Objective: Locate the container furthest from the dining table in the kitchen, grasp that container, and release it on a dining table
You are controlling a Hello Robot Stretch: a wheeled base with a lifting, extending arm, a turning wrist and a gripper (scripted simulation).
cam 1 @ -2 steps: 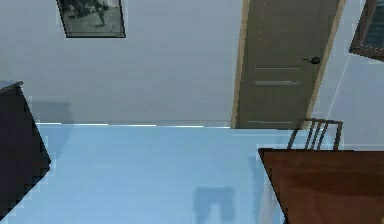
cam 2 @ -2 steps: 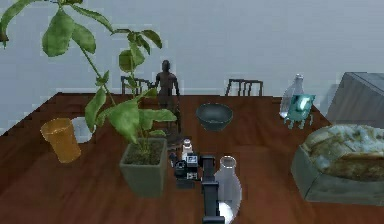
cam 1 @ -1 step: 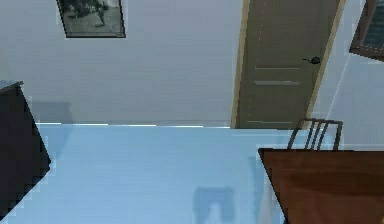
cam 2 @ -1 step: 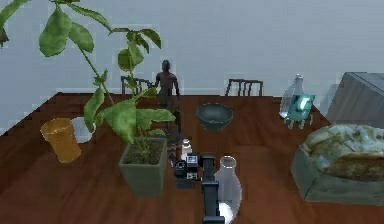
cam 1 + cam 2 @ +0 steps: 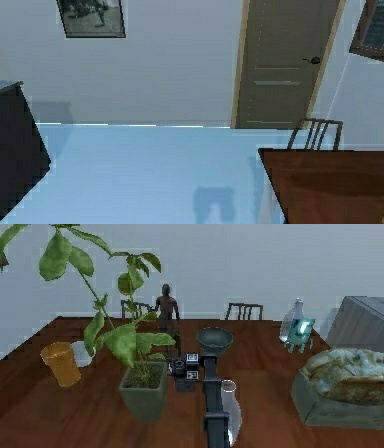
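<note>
Two surfaces take up most of the forward view: a pale blue floor [image 5: 150, 170] across the middle and a reddish-brown wooden table [image 5: 335, 185] in the lower right corner, with a slatted chair back [image 5: 317, 133] just behind it. A brown panelled door [image 5: 282, 62] stands upper right, a dark framed picture [image 5: 93, 17] hangs upper left, and a black cabinet [image 5: 18, 150] sits at the left edge.

In the arm side view my dark square arm [image 5: 213, 414] rises from the bottom middle over a dark wooden tabletop [image 5: 270, 374]. My claw [image 5: 180, 370] is at centre, near a leafy green potted plant [image 5: 140, 374]; I cannot tell whether it grips anything. A pale translucent container [image 5: 231, 404] is just right of my arm, lower centre. An orange translucent cup [image 5: 60, 362] stands at left, and a dark round bowl [image 5: 214, 339] above centre.
</note>
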